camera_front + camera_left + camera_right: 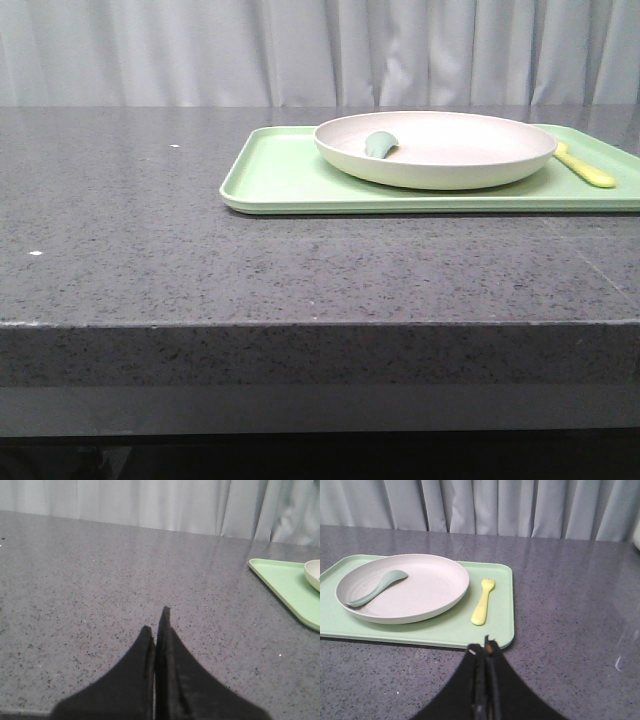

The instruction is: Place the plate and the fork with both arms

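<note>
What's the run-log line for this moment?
plate: on green tray, teal spoon inside | fork: on tray beside plate | left tool: shut, empty | right tool: shut, empty

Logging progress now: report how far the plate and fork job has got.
The job looks done: the plate and fork sit on the green tray, spoon in the plate. Nothing in hand: left pincer and right pincer are shut, empty. Neither placement remains.

The front view sits low, near the bench (pixel 150 230) edge, looking forward toward the curtain (pixel 300 50). The left wrist view looks over its hand (pixel 156 625) across bare bench, catching only the tray (pixel 287 587) corner. The right wrist view looks down closer on tray, plate (pixel 420 587) and fork (pixel 482 601), shared with the front view.
</note>
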Tool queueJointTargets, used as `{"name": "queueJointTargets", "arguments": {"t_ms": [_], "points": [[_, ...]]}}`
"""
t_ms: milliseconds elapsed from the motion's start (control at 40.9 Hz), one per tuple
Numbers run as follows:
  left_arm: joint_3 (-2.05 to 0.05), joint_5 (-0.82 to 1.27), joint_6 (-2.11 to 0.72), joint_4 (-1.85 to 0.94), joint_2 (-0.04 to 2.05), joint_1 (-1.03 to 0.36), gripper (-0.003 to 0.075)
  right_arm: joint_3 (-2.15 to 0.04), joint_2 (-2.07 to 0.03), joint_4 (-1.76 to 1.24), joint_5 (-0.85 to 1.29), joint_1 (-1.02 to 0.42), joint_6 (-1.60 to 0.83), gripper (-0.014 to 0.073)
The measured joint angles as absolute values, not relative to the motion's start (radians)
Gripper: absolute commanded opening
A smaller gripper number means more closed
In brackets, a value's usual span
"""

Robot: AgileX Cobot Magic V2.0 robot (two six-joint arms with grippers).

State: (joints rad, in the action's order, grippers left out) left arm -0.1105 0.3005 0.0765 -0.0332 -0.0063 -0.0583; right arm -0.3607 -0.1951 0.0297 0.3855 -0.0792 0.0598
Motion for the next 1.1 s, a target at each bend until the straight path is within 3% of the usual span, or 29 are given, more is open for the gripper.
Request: {"name": "queueJointTargets", "arguments": {"t_ms": [269,1100], "points": [[0.006,0.168,0.077,-0.033,-0.006,-0.056,-0.0018,-0.361,-0.195,0.030,0.385,-0.079,0.060,-0.0070],[0.006,0.169,0.077,-0.033,-0.006,-0.055,-0.0018,-0.361,-0.195,0.030,0.385,-0.079,0.060,-0.0070]]}}
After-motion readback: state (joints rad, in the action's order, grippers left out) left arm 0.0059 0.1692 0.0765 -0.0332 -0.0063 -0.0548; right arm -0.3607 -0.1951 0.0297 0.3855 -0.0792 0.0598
